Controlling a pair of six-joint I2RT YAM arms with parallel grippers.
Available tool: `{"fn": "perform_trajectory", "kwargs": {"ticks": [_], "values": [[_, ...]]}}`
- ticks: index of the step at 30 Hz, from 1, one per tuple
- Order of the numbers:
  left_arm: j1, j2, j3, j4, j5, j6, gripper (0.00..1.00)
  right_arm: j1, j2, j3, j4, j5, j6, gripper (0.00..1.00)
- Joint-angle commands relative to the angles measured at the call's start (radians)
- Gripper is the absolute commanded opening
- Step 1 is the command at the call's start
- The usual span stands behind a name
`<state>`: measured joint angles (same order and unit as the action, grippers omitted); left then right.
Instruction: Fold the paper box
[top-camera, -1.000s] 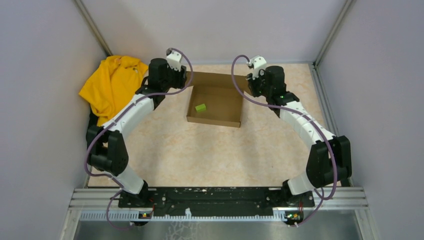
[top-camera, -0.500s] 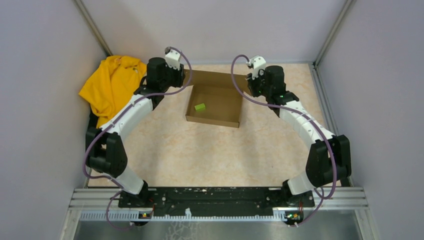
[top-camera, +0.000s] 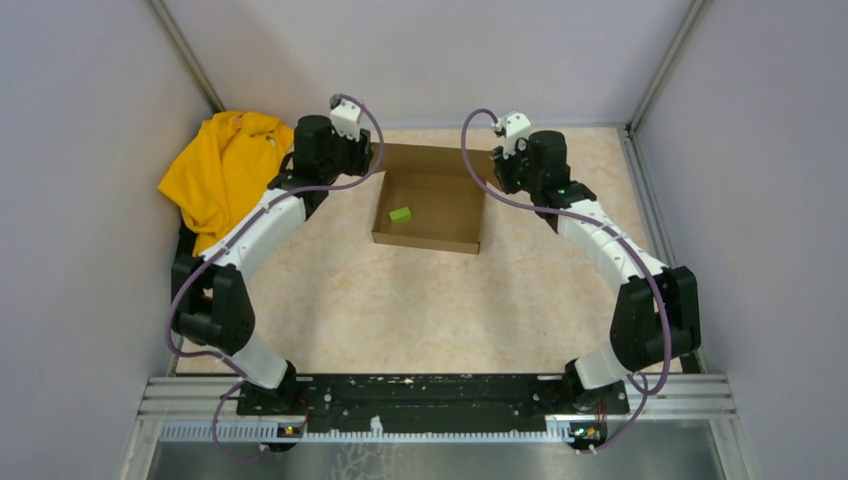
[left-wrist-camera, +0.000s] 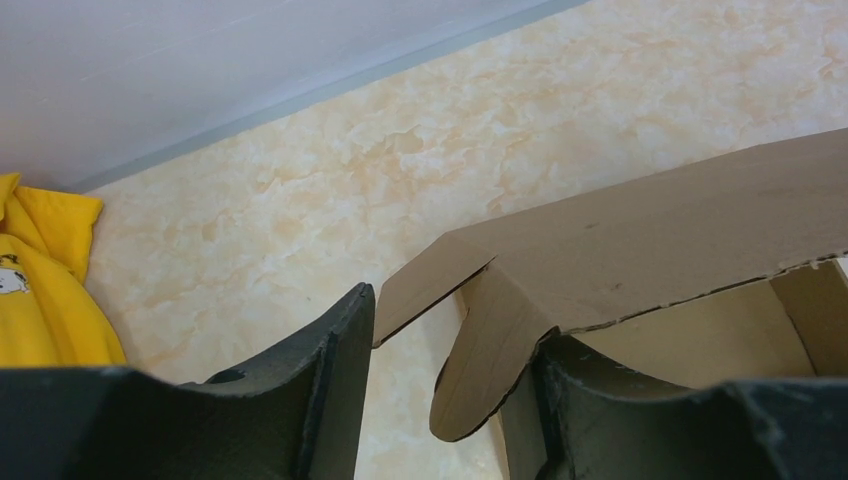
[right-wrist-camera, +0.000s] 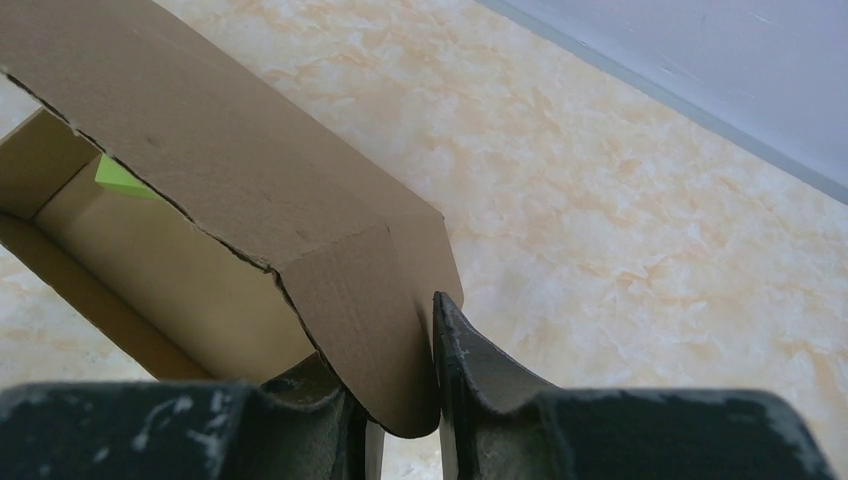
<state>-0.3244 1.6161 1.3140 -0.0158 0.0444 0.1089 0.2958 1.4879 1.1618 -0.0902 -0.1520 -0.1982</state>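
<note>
Now | left gripper (left-wrist-camera: 445, 400): arm reaching forward, elbow bent, fingers apart around the rear flap's corner tab | right gripper (right-wrist-camera: 400, 405): arm mirrored, fingers pinching the opposite tab | paper box (top-camera: 428, 238): between both grippers, green block (top-camera: 401, 214) inside.

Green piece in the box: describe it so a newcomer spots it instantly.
On the marbled table, find the open brown paper box. Inside, on its floor toward the left wall, lies a small block, the only bright green thing against the plain brown cardboard.

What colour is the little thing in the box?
The block is bright green; top view shows best.
</note>
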Motion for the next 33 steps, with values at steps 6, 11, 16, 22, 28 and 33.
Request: {"fn": "perform_trajectory", "kwargs": {"ticks": [6, 11, 16, 22, 28, 33], "values": [[0.007, 0.030, 0.018, -0.019, 0.002, -0.003, 0.49, -0.004, 0.007, 0.049, 0.046, -0.011, 0.011, 0.22], [0.008, 0.034, 0.027, -0.026, -0.002, -0.003, 0.40, -0.004, 0.011, 0.054, 0.046, -0.015, 0.014, 0.19], [0.011, 0.040, 0.048, -0.044, 0.006, -0.011, 0.31, -0.004, 0.029, 0.081, 0.021, -0.023, 0.019, 0.04], [0.018, 0.078, 0.108, -0.103, 0.020, -0.041, 0.24, -0.004, 0.043, 0.112, -0.008, -0.020, 0.029, 0.00], [0.018, 0.083, 0.137, -0.139, 0.039, -0.078, 0.21, -0.003, 0.042, 0.143, -0.040, 0.003, 0.053, 0.00], [0.018, 0.100, 0.191, -0.202, 0.042, -0.107, 0.18, -0.002, 0.047, 0.188, -0.069, 0.006, 0.090, 0.00]]}}
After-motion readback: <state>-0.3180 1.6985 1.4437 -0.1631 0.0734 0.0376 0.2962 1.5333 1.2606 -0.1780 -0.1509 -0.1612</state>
